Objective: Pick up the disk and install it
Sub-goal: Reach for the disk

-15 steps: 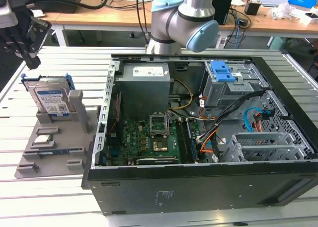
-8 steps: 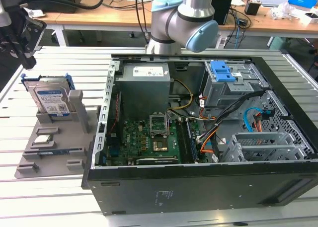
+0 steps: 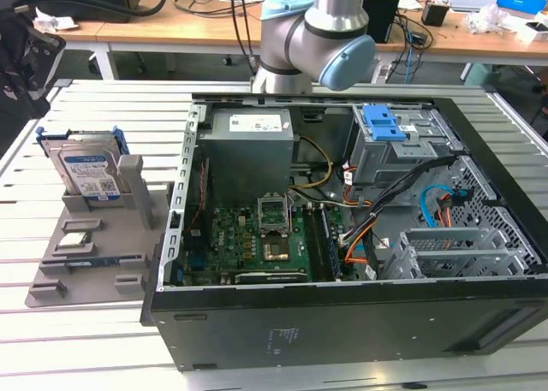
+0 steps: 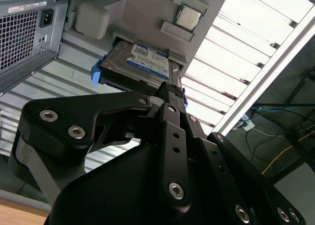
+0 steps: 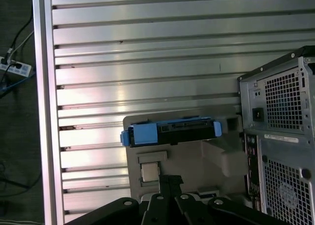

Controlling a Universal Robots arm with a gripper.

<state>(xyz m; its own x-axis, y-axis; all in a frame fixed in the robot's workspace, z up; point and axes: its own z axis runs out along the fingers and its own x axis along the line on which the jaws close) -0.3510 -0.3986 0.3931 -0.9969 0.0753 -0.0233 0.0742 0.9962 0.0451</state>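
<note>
in the first wrist view, a ribbed metal table [image 5: 147,48] carries a grey holder [image 5: 211,161]. the disk [image 5: 172,131] stands on its edge in a slot of that holder, seen edge-on, with blue bracket rails [image 5: 145,135] along it. a small silver chip [image 5: 150,172] lies in a square recess of the holder, just beside the disk. the black gripper [image 5: 171,178] hangs over the holder, its tip near the chip and apart from the disk. a computer case [image 5: 280,136] with perforated rear panels stands against the holder. beyond the table's edge, what looks like a power strip [image 5: 15,67] lies on the dark floor with cables.
</note>
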